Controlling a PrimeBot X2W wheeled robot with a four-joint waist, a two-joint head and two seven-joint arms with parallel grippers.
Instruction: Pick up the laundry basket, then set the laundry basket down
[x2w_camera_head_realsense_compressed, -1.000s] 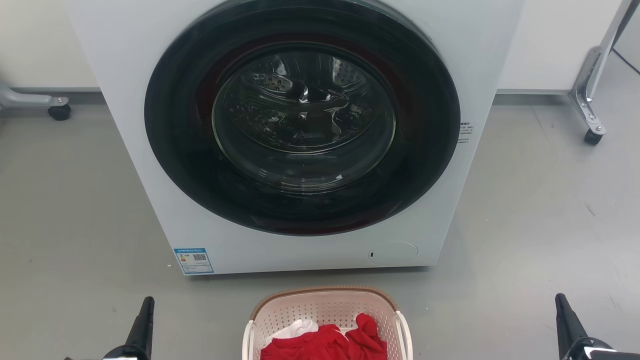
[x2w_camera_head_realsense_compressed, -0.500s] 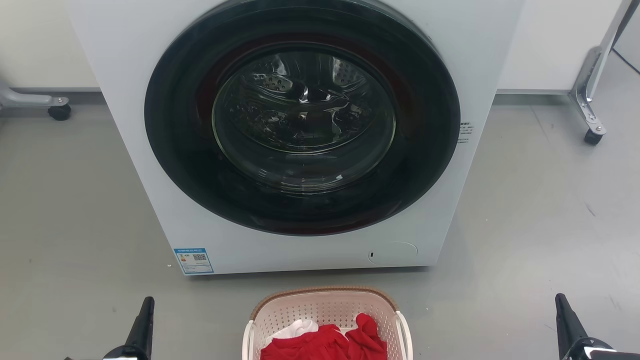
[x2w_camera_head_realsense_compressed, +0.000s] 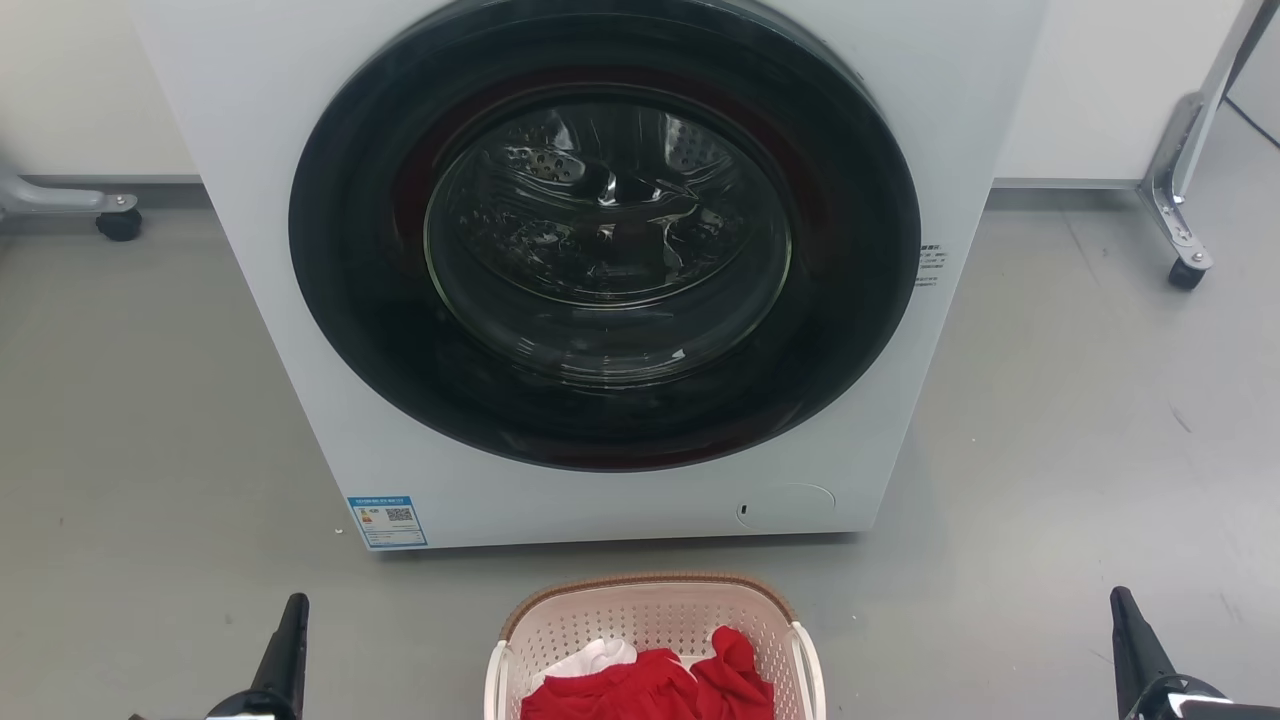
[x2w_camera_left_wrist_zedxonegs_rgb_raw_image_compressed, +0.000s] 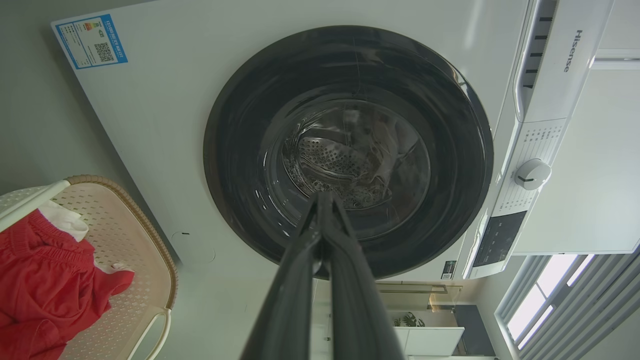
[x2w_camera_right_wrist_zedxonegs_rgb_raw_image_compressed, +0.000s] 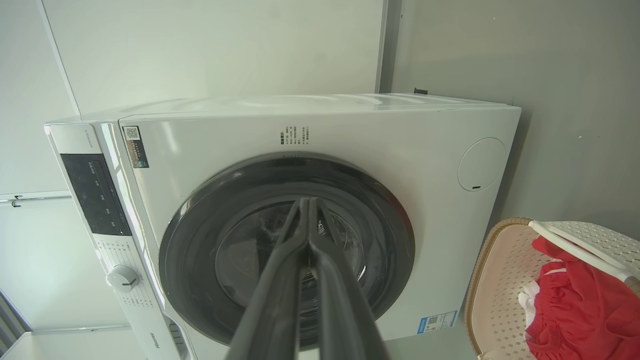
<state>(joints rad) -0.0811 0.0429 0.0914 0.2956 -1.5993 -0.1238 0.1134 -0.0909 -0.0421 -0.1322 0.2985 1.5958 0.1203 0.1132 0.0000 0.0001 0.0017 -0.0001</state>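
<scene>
Fingers (x2w_camera_left_wrist_zedxonegs_rgb_raw_image_compressed: 295, 280) together (both grippers (x2w_camera_left_wrist_zedxonegs_rgb_raw_image_compressed: 324, 196) (x2w_camera_right_wrist_zedxonegs_rgb_raw_image_compressed: 306, 200)), flanking laundry basket (x2w_camera_head_realsense_compressed: 650, 615), seemingly on floor (x2w_camera_head_realsense_compressed: 1050, 450).

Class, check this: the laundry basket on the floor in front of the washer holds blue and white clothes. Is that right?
Not quite. The clothes in the laundry basket are red and white, not blue, as the head view shows; it does stand on the floor before the washer.
</scene>
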